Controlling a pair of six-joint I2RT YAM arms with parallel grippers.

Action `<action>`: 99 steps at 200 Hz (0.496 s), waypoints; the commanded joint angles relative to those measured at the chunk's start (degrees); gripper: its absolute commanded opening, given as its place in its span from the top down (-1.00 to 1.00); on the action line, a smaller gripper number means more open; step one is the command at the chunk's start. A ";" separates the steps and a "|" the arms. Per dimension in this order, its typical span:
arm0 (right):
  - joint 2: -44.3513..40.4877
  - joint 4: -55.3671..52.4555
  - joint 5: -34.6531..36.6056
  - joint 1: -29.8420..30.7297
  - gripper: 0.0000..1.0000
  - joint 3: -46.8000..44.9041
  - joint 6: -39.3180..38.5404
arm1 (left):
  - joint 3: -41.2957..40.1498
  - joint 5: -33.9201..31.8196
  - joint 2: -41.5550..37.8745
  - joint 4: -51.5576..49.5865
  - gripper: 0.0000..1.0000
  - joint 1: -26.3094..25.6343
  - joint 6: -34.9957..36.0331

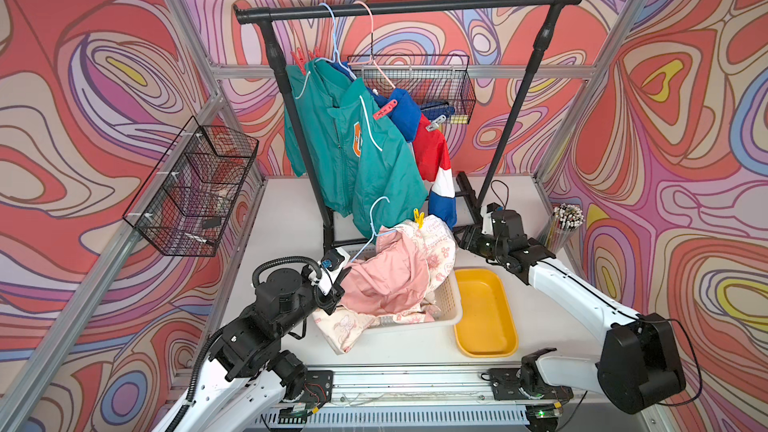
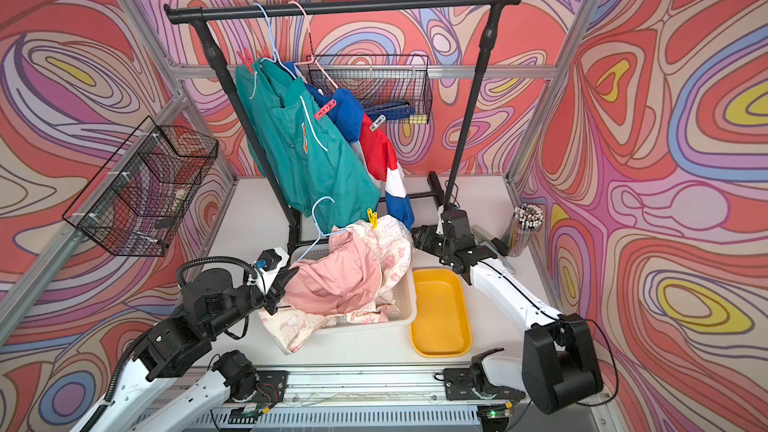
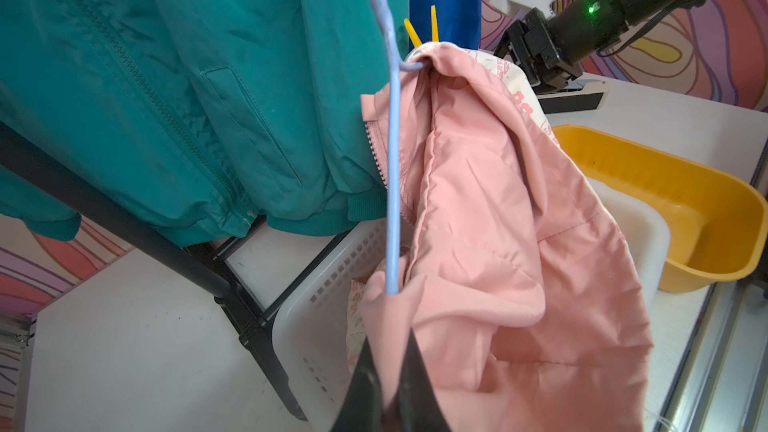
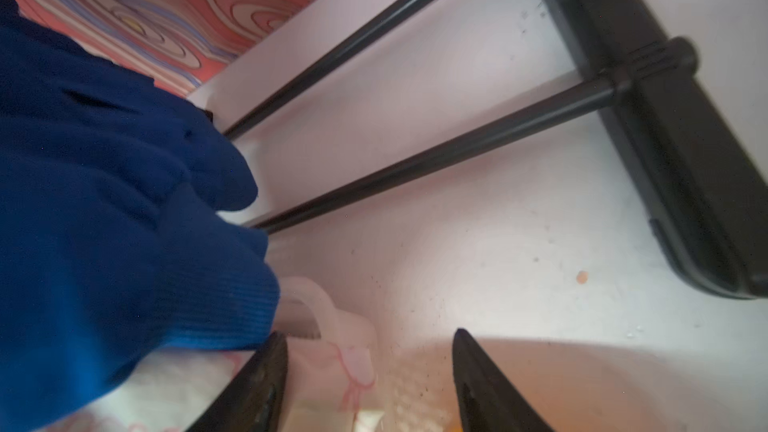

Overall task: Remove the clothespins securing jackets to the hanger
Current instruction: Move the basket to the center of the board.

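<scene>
Left wrist view: the left end effector point(image 3: 390, 340) has its jaws pinched together on a fold of the pink jacket point(image 3: 498, 243), right where the lower end of the light-blue hanger point(image 3: 392, 201) runs into the cloth. On that jacket's raised far shoulder a yellow clothespin point(image 3: 422, 29) is clipped with its two handles pointing up, well apart from the left end effector.

Right wrist view: the right end effector point(image 4: 370, 332) has its jaws spread wide with nothing between them. One finger point(image 4: 257, 376) is just beside the printed pink cloth and the blue cuff of the hooded jacket point(image 4: 104, 201); whether it touches either I cannot tell. The yellow clothespin is not in this view. In the left wrist view this end effector sits near the pin, on the other side of the raised shoulder and apart from it.

In both top views the pink jacket drapes from the hanger into a white basket point(image 1: 451, 297) on the tabletop point(image 1: 282, 222). The teal jacket point(image 1: 353, 151) and the hooded jacket hang from the rack point(image 1: 407, 4). A red clothespin point(image 1: 385, 110) is on the teal jacket's near shoulder, two more red ones point(image 1: 300, 59) at its far shoulder, and a grey clothespin point(image 1: 436, 123) on the hooded jacket. All four are well apart from both end effectors.
</scene>
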 commanded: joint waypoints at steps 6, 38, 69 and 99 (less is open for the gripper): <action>1.41 0.85 1.85 2.83 -0.22 2.09 0.17 | -0.34 0.04 -1.71 3.39 1.00 -0.27 -0.40; 0.85 1.23 4.03 8.26 -0.16 3.12 -0.52 | 0.50 -0.92 -2.06 2.72 1.00 -0.20 0.28; 1.69 1.16 5.72 13.08 0.01 4.63 -0.71 | 0.24 -2.19 -3.13 3.51 1.00 -0.28 0.32; 2.99 1.45 6.46 16.29 0.14 5.57 -0.41 | 0.15 -2.39 -3.31 3.43 1.00 -0.27 0.35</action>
